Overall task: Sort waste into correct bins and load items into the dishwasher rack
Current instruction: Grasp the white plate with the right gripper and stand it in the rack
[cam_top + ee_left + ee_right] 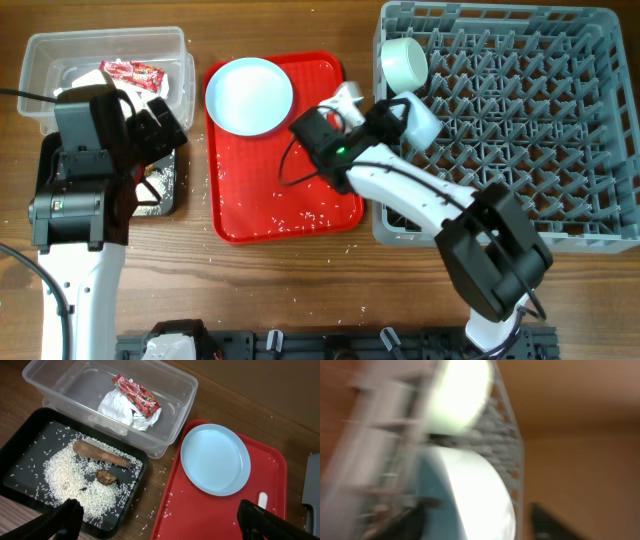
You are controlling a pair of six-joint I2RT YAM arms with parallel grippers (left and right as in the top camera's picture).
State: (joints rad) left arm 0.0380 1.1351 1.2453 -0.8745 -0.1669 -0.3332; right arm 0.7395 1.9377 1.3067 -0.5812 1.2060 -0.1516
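My left gripper (165, 525) is open and empty, hovering over the gap between the black tray (15, 455) and the red tray. The black tray holds rice (65, 472), a brown stick (100, 454) and a brown lump (106, 477). The clear tub (50, 50) holds the red wrapper (137, 396) and white napkin (117, 407). The pale blue plate (248, 95) and white spoon (345, 97) lie on the red tray. My right gripper (392, 115) is at the grey rack's (520, 120) left edge, open around a pale blue bowl (470, 495). A second bowl (403, 60) sits in the rack. The yellow cup is out of view.
The flat red tray (290, 200) lies between the bins and the rack, with stray rice grains on it and on the wooden table around it. The right wrist view is heavily blurred.
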